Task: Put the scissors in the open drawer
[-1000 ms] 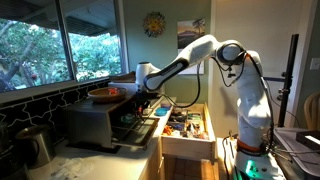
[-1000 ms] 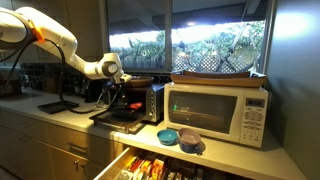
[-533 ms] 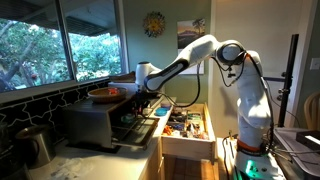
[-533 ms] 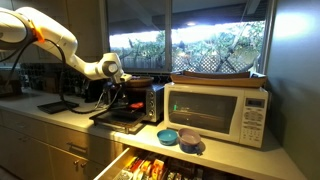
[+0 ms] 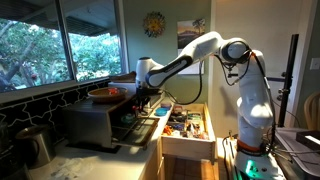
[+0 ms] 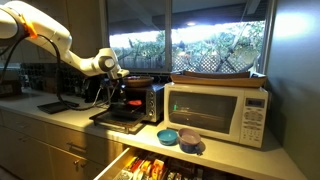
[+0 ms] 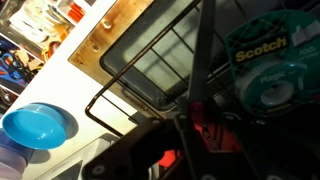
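Observation:
My gripper (image 7: 205,135) is shut on the red-handled scissors (image 7: 212,128); their dark blades run up the wrist view. In both exterior views the gripper (image 5: 143,97) (image 6: 124,99) hangs just above the dropped door of the dark toaster oven (image 5: 100,122) (image 6: 138,100). The open pale-wood drawer (image 5: 190,146) (image 6: 112,166), full of colourful utensils, lies below the counter, away from the gripper. The scissors are too small to make out clearly in the exterior views.
A white microwave (image 6: 215,112) stands beside the toaster oven, with a blue and a purple bowl in front; one bowl (image 7: 35,125) shows in the wrist view. A Scotch tape roll (image 7: 265,65) sits near the oven rack. A metal kettle (image 5: 35,145) is on the counter.
The arm has lifted and shifted slightly over the toaster oven door, carrying the gripper with it. The drawer and the other things have not moved.

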Available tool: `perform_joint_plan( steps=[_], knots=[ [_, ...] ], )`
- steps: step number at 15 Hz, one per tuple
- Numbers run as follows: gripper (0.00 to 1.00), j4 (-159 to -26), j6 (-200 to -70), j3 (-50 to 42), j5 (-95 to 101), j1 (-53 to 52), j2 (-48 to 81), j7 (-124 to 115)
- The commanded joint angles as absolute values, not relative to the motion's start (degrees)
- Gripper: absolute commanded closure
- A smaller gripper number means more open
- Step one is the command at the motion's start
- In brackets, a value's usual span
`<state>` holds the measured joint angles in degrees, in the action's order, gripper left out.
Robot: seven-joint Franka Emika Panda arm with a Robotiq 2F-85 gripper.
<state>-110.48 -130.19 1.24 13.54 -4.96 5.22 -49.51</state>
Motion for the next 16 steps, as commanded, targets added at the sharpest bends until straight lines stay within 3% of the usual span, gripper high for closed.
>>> perform_joint_plan(
  steps=[1,9,16],
  knots=[
    [0.94,-114.16,-128.14,1.46,14.35,-4.89,0.46,-48.05],
    [0.94,-121.41,-127.77,1.47,15.93,-2.57,-9.25,-48.03],
    [0.94,-124.29,-126.7,-1.98,15.53,7.04,-15.45,-49.95]
  ],
)
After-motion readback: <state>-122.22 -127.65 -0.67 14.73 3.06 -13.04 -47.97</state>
